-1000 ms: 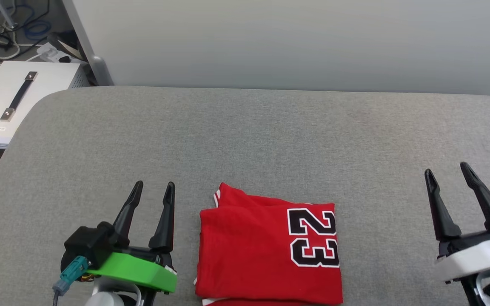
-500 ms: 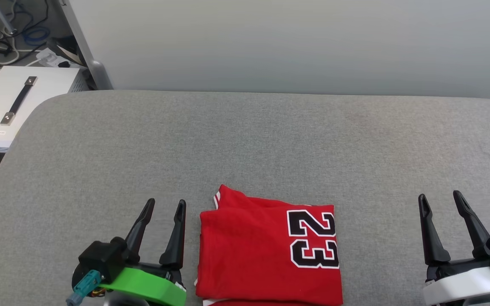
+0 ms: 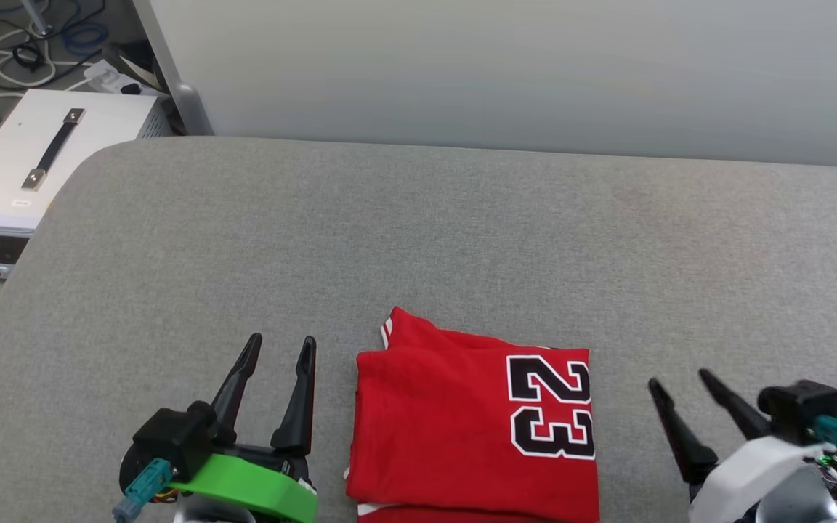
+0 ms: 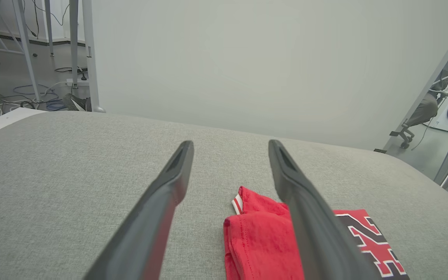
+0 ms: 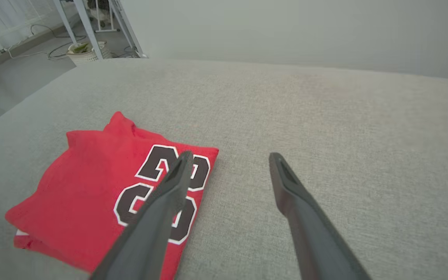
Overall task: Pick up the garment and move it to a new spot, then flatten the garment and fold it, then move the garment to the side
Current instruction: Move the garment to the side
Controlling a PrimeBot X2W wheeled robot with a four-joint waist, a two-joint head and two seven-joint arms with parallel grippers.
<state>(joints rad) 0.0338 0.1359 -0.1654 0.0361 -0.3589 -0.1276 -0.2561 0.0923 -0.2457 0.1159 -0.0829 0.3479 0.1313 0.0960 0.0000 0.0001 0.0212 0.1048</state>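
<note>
The garment (image 3: 455, 428) lies folded into a red rectangle on the grey surface near its front edge, black white-outlined lettering facing up on its right half and a bit of striped trim at its top left corner. It also shows in the left wrist view (image 4: 259, 241) and the right wrist view (image 5: 91, 186). My left gripper (image 3: 280, 345) stands open just left of the garment, apart from it. My right gripper (image 3: 680, 379) is open to the garment's right, fingers angled up and left, with nothing between them.
The grey padded table (image 3: 418, 232) stretches far behind and to both sides of the garment. A white box with a black handle (image 3: 48, 156) sits off the table's far left corner beside cables on the floor. A pale wall runs along the back.
My right gripper has come down and leftward, closer to the garment, and turned its fingers to the left. The left gripper dropped slightly lower. The camera shifted a little, moving the whole picture.
</note>
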